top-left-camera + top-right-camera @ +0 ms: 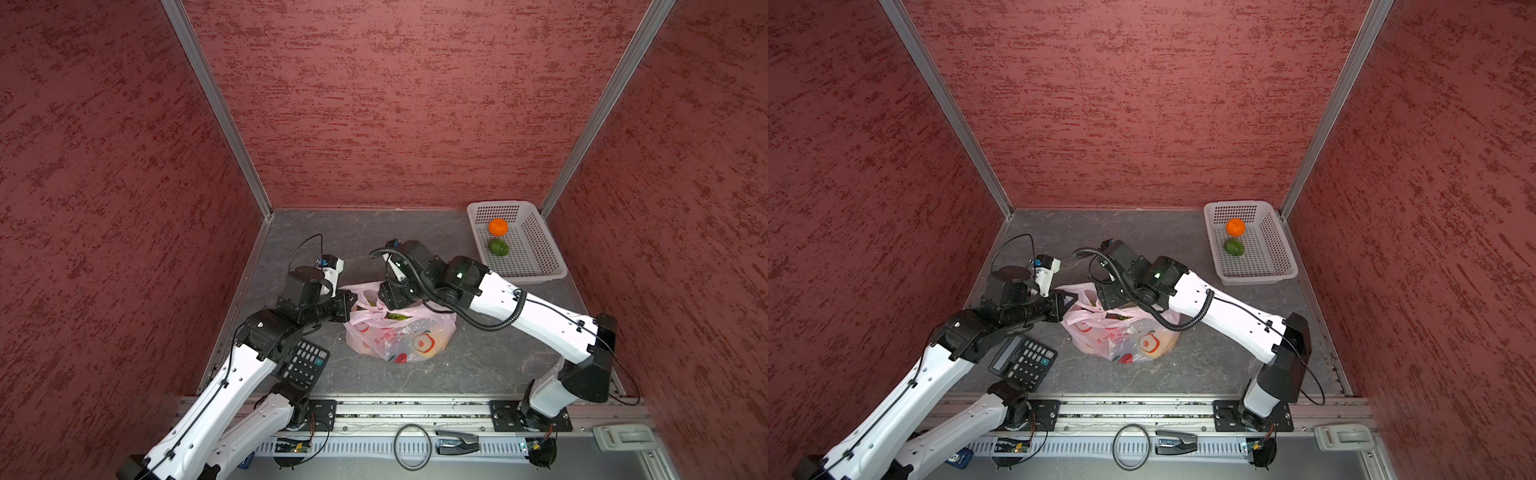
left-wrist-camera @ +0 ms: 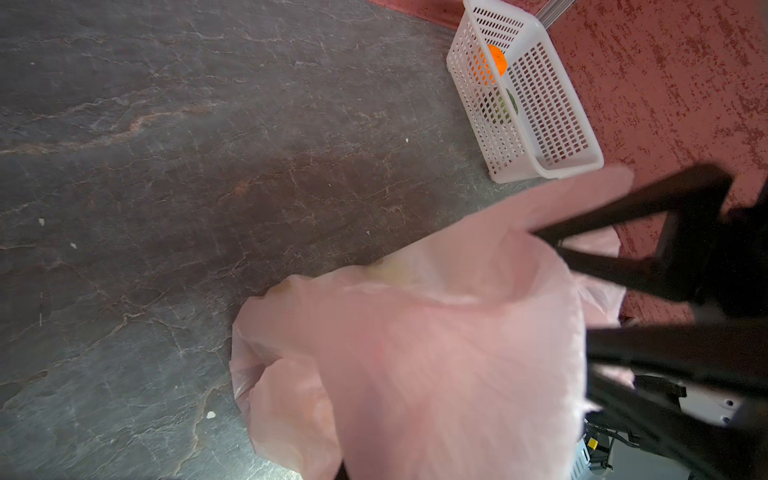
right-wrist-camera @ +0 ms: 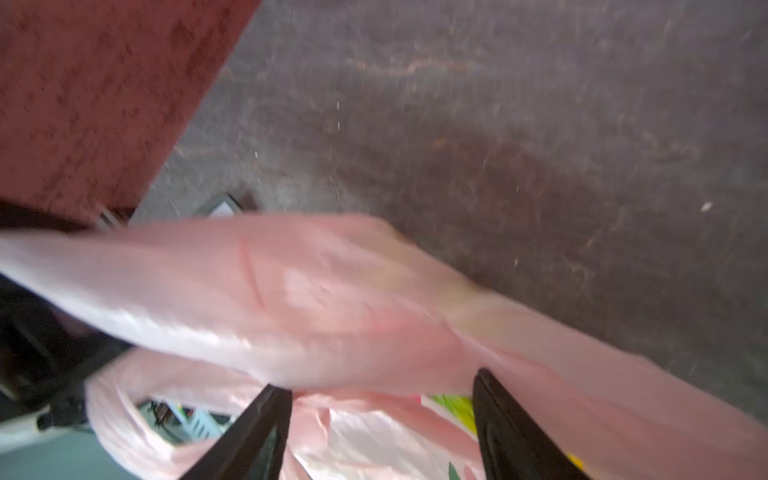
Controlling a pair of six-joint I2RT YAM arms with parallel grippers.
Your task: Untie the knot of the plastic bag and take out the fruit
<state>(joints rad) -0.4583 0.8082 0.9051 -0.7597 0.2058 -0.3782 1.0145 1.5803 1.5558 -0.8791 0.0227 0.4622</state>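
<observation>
The pink plastic bag (image 1: 399, 336) lies in the middle of the grey floor in both top views, its mouth toward the back. My left gripper (image 1: 351, 300) is shut on the bag's film at its left rim; in the left wrist view the film (image 2: 436, 353) hides the jaws. My right gripper (image 3: 380, 386) hangs over the mouth, open, with a band of film stretched across its fingertips (image 3: 266, 411). Yellow-green fruit (image 1: 395, 317) shows inside the mouth, and a beige piece (image 1: 430, 353) shows through the film. I cannot make out the knot.
A white basket (image 1: 494, 204) stands at the back right, holding an orange mandarin (image 1: 498, 227) and a green fruit (image 1: 498, 247). A black calculator (image 1: 305, 361) lies under my left forearm. Red walls close in three sides. A metal rail (image 1: 415, 409) runs along the front.
</observation>
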